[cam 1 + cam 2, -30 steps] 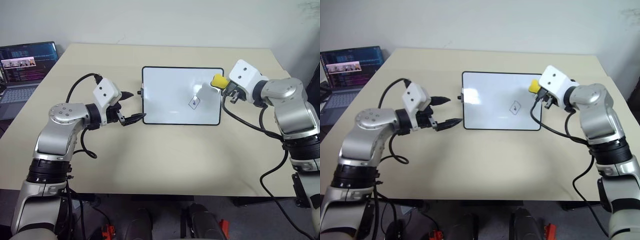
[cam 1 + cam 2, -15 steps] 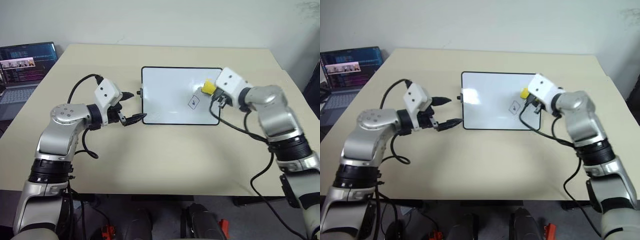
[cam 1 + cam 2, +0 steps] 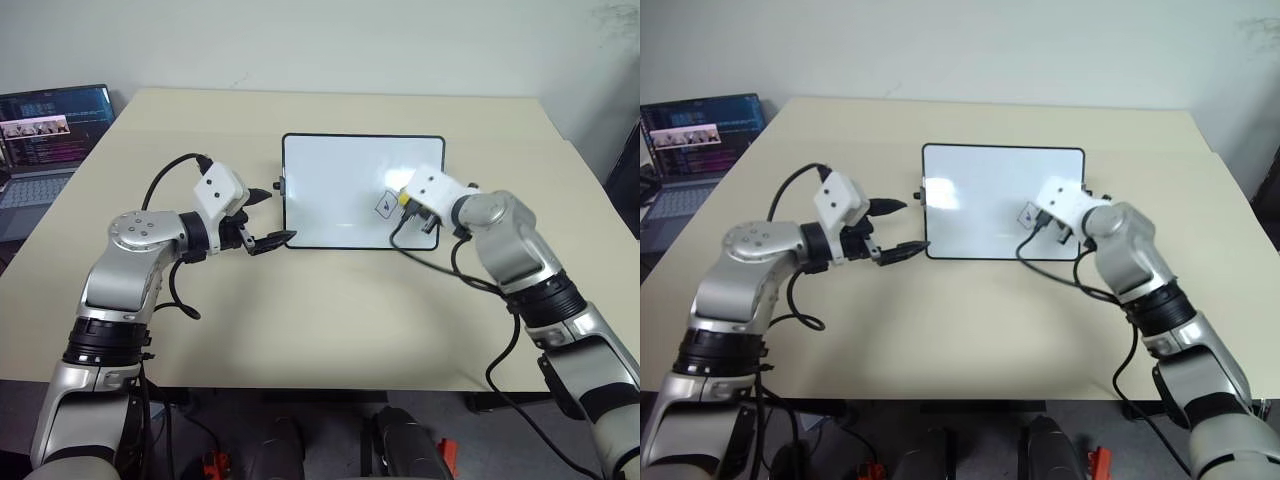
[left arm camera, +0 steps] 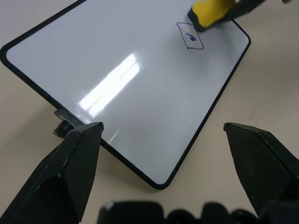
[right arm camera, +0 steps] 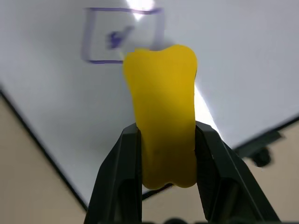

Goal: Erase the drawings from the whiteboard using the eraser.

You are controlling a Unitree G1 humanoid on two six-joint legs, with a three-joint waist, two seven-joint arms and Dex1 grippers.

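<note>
The whiteboard [image 3: 335, 180] lies flat on the middle of the tan table. On its right part there is one blue drawing [image 3: 387, 205], a diamond outline with a scribble inside. My right gripper [image 5: 166, 133] is shut on the yellow eraser [image 5: 162, 112], squeezing its sides. The eraser [image 3: 404, 197] hangs low over the board, its tip right beside the drawing [image 5: 122, 35]; whether it touches the surface I cannot tell. My left gripper [image 3: 275, 213] stands open at the board's left edge, near the bottom left corner, with nothing between its fingers.
An open laptop [image 3: 50, 130] sits at the table's far left corner. A small black knob [image 4: 63, 126] sticks out of the board's left side, close to my left gripper. Bare tabletop [image 3: 330, 320] lies in front of the board.
My right gripper has carried the eraser down and to the left, from the board's right edge to just beside the drawing. The left arm has kept still.
</note>
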